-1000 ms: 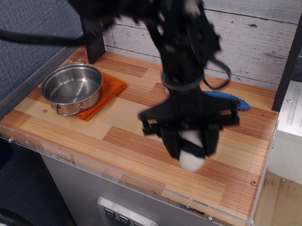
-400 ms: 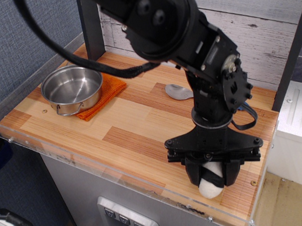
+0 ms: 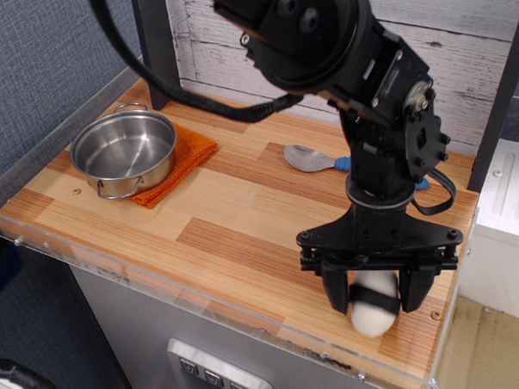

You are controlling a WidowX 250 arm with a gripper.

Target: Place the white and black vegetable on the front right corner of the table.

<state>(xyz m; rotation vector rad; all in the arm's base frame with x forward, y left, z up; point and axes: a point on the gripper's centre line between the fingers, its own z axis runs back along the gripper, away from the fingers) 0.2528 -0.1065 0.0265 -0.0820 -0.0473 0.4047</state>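
**Ana:** Now the arm has swung a touch further toward the lower right of the frame than a moment ago, and the pincer (image 3: 380,294) sits a bit further right over the bench (image 3: 235,221). The spoon's bowl (image 3: 308,158) shows more fully at centre right, with a sliver of its blue handle (image 3: 344,163) peeking past the arm.

**Ben:** And the white and black vegetable (image 3: 374,305)?

**Ana:** Loose between the two black fingers (image 3: 334,290), one on each side, black band running across its middle. Its white lower end pokes out below the fingertips, slightly blurred. It is at the lower right corner of the bench; whether it touches the wood, I cannot tell.

**Ben:** How tight is it down there?

**Ana:** Close quarters. The clear acrylic rim (image 3: 204,296) runs just beneath the vegetable along the lower edge, and the bench's right-hand edge is just beside the right finger. A small screw (image 3: 435,314) sits near that corner.

**Ben:** Room elsewhere?

**Ana:** Plenty toward the middle: open planks stretch left of the pincer. The steel pot (image 3: 124,151) rests on the orange cloth (image 3: 187,160) in the upper left, well apart from the action.
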